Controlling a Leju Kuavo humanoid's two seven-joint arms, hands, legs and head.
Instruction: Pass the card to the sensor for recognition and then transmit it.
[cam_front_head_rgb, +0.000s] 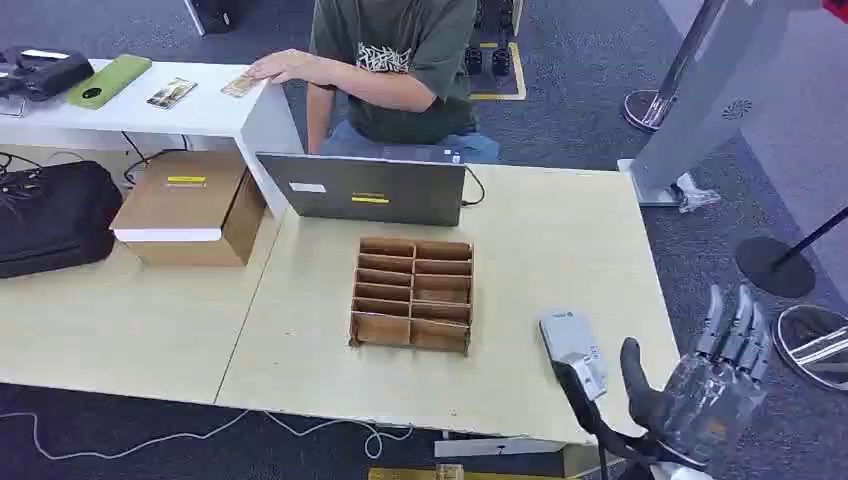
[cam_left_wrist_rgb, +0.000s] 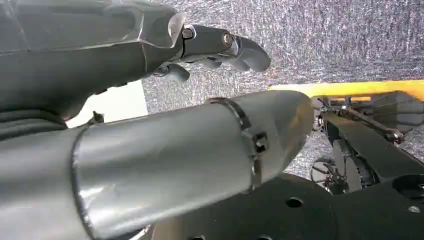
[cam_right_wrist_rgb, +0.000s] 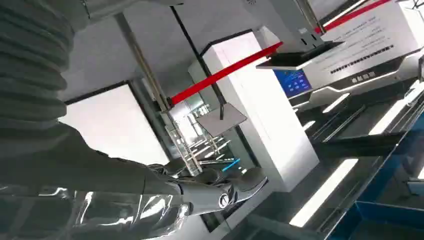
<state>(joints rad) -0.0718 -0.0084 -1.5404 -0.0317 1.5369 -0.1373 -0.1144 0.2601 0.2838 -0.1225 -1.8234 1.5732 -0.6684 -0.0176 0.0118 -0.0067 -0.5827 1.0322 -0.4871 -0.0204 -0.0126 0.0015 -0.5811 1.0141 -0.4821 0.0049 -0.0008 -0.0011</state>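
Card (cam_front_head_rgb: 241, 86): we see it at 11 o'clock on the white side tabletop (cam_front_head_rgb: 205, 108), under a person's hand (cam_front_head_rgb: 283, 66).
Sensor (cam_front_head_rgb: 573, 345): at 5 o'clock on the wooden tabletop (cam_front_head_rgb: 560, 240).
Left hand (cam_left_wrist_rgb: 210, 47): fingers apart, holding nothing.
Right hand (cam_front_head_rgb: 715, 375): at 4 o'clock, fingers spread, empty.

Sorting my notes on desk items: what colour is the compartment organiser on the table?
Brown cardboard; the organiser shows best in the head view.
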